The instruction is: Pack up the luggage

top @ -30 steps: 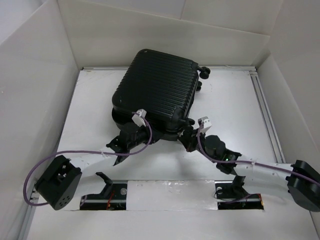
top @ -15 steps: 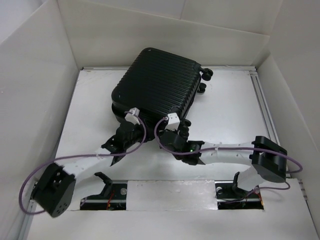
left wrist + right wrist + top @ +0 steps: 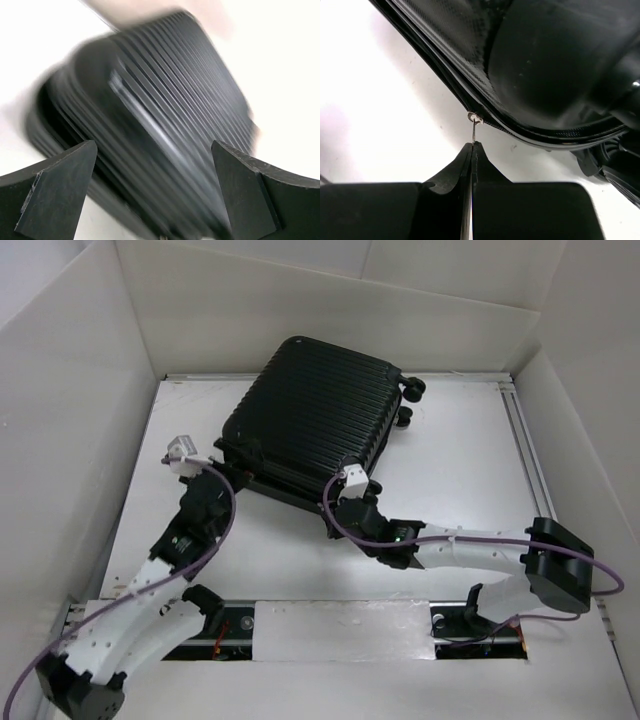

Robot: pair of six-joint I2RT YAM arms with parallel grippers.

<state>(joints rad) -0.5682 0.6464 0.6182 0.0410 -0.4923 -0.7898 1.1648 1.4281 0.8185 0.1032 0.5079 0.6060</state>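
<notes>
The luggage [image 3: 310, 415], a black ribbed hard-shell case, lies flat and skewed at the back middle of the table, lid down, wheels [image 3: 411, 388] to the right. My right gripper [image 3: 338, 520] is at its near corner, shut on the small metal zipper pull [image 3: 476, 126] that hangs from the zip seam of the luggage [image 3: 545, 65]. My left gripper [image 3: 218, 462] stands open just off the case's left end, nothing between its fingers [image 3: 60, 195]. The left wrist view shows the ribbed luggage shell [image 3: 165, 125], blurred, beyond the left gripper [image 3: 153, 145].
White walls box in the table on three sides. A metal rail [image 3: 527, 450] runs along the right side. The arms' mounting strip [image 3: 340, 620] lies along the near edge.
My left gripper has opened, let go of the luggage's near edge and swung back to the left. The right gripper has travelled left along the near edge, holding the zipper pull.
</notes>
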